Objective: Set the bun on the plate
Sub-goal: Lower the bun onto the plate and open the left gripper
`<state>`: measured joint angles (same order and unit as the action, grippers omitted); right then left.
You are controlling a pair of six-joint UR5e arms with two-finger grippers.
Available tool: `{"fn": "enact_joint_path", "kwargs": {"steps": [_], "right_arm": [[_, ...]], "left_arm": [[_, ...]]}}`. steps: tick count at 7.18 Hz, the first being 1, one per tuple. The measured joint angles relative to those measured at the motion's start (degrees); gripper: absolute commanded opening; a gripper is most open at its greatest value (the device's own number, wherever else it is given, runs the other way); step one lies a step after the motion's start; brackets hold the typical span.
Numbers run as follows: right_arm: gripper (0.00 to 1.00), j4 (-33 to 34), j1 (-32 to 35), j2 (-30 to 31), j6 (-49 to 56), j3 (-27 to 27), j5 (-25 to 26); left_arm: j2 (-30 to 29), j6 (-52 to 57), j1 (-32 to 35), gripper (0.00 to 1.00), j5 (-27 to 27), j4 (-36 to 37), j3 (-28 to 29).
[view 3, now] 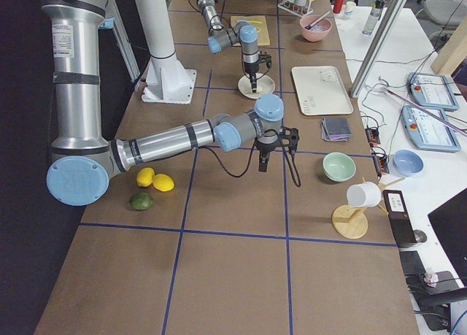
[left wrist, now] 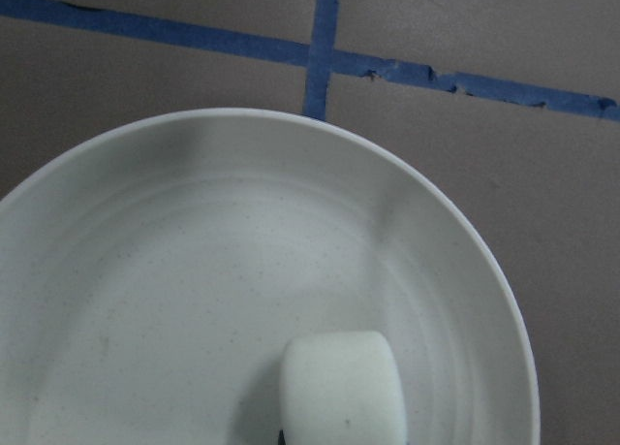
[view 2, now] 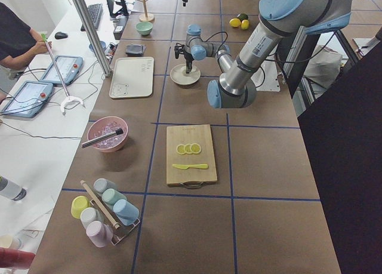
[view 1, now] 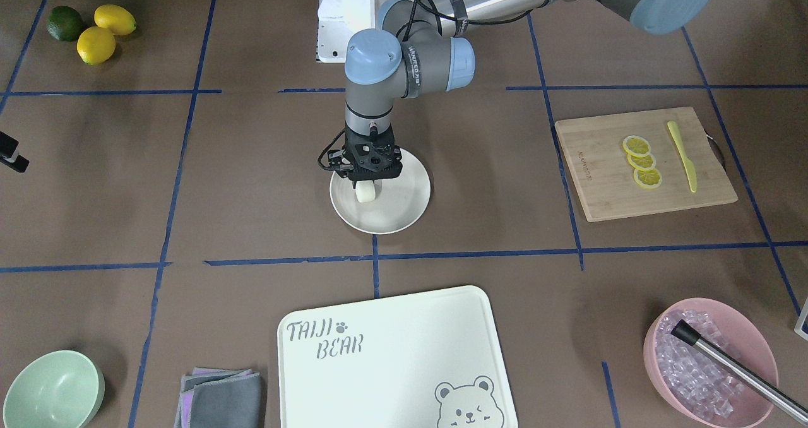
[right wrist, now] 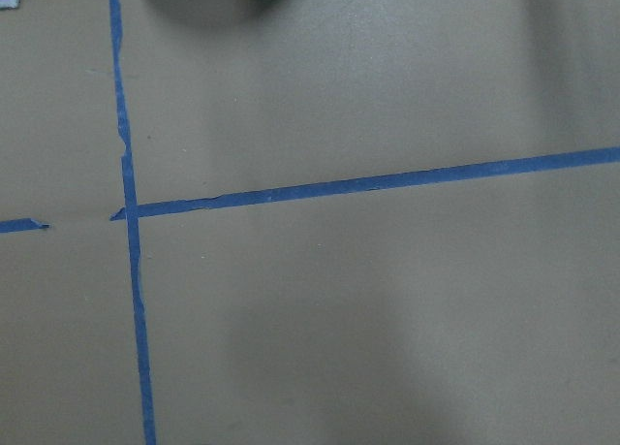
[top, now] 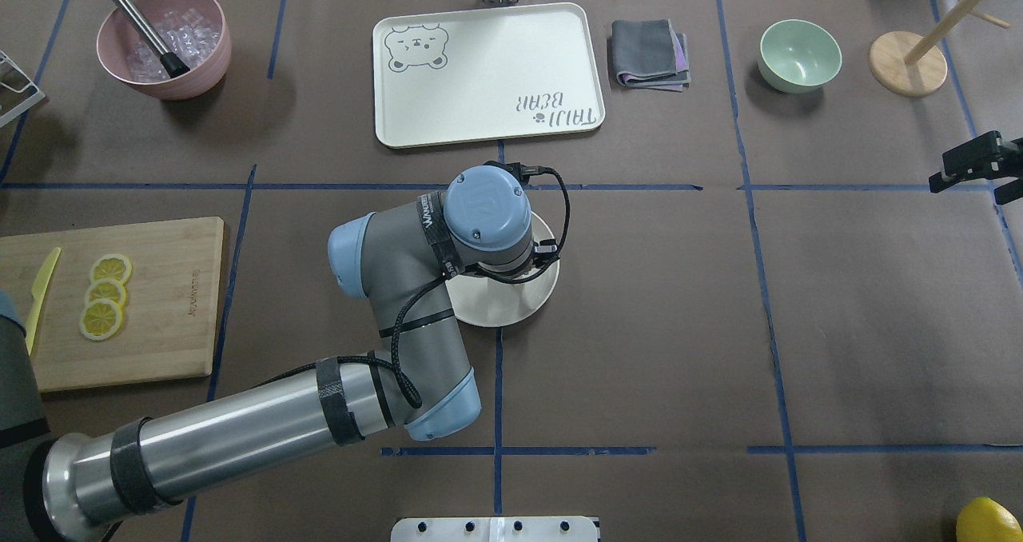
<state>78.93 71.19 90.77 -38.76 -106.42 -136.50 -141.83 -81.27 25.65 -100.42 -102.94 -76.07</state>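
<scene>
The plate (view 1: 404,207) is a round cream-white dish at the table's middle, and part of its rim (top: 511,306) shows under the left arm in the overhead view. The bun (view 1: 367,192), a small white lump, is over the plate's robot-side half. My left gripper (view 1: 368,185) points straight down onto it and is opening to let it go. In the left wrist view the bun (left wrist: 341,387) sits low in frame, close over the plate (left wrist: 145,270), casting a shadow. My right gripper (top: 955,176) hangs over bare table far to the right; it is wide open.
A bear-printed tray (view 1: 391,352) lies beyond the plate, with a folded grey cloth (view 1: 221,398) and a mint-green bowl (view 1: 50,390) beside it. A cutting board (view 1: 593,169) holds lemon slices and a yellow knife. A pink bowl (view 1: 751,333) holds ice. Lemons (view 1: 104,30) lie near the robot's right.
</scene>
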Motion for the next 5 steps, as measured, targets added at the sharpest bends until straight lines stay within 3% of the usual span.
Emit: {"fn": "enact_joint_path", "kwargs": {"steps": [2, 3, 5], "right_arm": [[1.00, 0.00, 0.00, 0.04, 0.00, 0.01, -0.02], [1.00, 0.00, 0.00, 0.06, 0.00, 0.00, -0.04], [1.00, 0.00, 0.00, 0.08, 0.00, -0.10, -0.06]], "left_arm": [[0.15, 0.05, -0.05, 0.75, 0.31, 0.49, -0.04], [0.19, 0.05, -0.05, 1.00, 0.42, 0.73, -0.15], [0.35, 0.04, 0.03, 1.00, 0.84, 2.76, -1.26]]}}
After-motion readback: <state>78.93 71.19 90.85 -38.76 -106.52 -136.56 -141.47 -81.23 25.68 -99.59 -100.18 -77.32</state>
